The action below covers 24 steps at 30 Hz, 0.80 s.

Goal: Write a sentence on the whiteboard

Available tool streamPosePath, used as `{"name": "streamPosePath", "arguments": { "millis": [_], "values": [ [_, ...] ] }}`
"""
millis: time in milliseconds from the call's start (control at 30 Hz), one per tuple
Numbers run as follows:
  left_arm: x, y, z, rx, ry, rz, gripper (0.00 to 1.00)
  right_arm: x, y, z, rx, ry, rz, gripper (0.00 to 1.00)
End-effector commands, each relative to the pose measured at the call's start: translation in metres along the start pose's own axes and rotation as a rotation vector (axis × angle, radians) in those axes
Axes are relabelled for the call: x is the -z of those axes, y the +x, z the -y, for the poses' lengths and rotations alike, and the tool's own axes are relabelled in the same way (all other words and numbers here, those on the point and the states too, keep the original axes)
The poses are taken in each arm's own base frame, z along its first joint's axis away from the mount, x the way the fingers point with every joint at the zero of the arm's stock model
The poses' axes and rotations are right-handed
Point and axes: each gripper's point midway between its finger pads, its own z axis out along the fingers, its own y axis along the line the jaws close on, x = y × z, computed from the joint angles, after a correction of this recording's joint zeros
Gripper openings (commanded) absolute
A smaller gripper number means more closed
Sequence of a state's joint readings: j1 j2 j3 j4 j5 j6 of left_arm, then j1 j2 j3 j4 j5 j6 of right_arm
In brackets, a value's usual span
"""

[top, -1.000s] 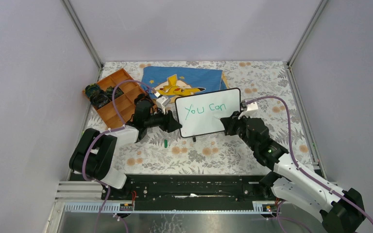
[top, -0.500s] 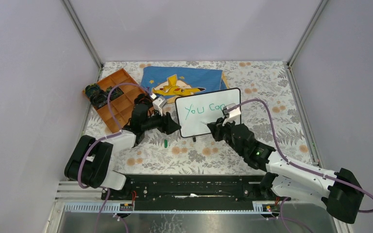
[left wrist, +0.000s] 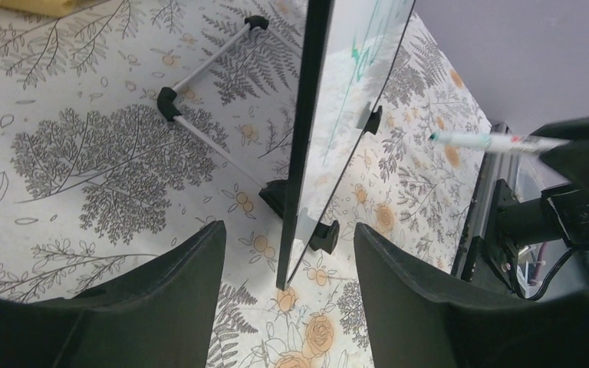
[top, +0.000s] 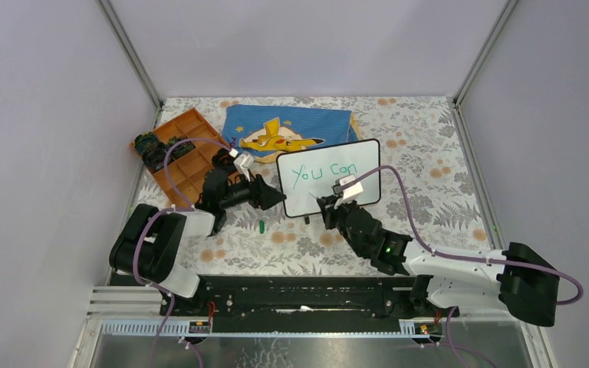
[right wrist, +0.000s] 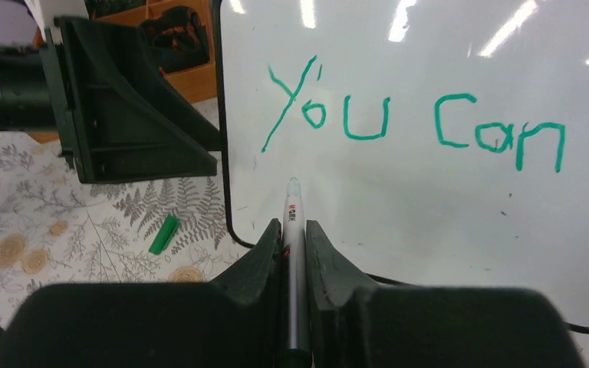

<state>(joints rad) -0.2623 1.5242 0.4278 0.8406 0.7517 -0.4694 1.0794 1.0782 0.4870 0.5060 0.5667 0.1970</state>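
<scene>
The whiteboard [top: 368, 184] stands upright on its black feet mid-table. Green words "You Can" [top: 324, 172] run along its top line and fill the right wrist view [right wrist: 414, 123]. My right gripper [top: 328, 205] is shut on a white marker [right wrist: 294, 211]. Its tip points at the board [right wrist: 429, 222] just below the "Y". The left wrist view shows the marker [left wrist: 491, 141] a short gap off the board face [left wrist: 353, 115]. My left gripper [top: 276, 198] is open, and its jaws straddle the board's left edge [left wrist: 289, 228] without touching it.
A green marker cap [top: 261, 225] lies on the floral tablecloth left of the board, also in the right wrist view [right wrist: 163, 234]. An orange divided tray [top: 188, 165] with dark parts sits far left. The blue Pikachu cloth [top: 291, 126] lies behind the board.
My right arm has swung left and pulled back, carrying the marker from the board's lower right to its lower left. The left gripper stays at the left edge. The writing is unchanged.
</scene>
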Motion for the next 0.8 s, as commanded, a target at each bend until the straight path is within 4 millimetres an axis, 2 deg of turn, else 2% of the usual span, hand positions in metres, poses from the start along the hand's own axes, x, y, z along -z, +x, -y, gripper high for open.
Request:
{"name": "streamPosePath", "arguments": {
  "millis": [0, 333, 767],
  "values": [
    [0.0, -0.014, 0.009, -0.049, 0.049, 0.059, 0.69, -0.002, -0.007, -0.002, 0.012, 0.073, 0.066, 0.0],
    [-0.001, -0.011, 0.01, -0.053, 0.061, 0.039, 0.69, -0.012, 0.01, -0.009, 0.043, 0.155, 0.029, 0.0],
    [-0.003, -0.01, 0.007, -0.059, 0.057, 0.026, 0.67, -0.023, 0.004, -0.024, 0.02, 0.146, 0.037, 0.0]
  ]
}}
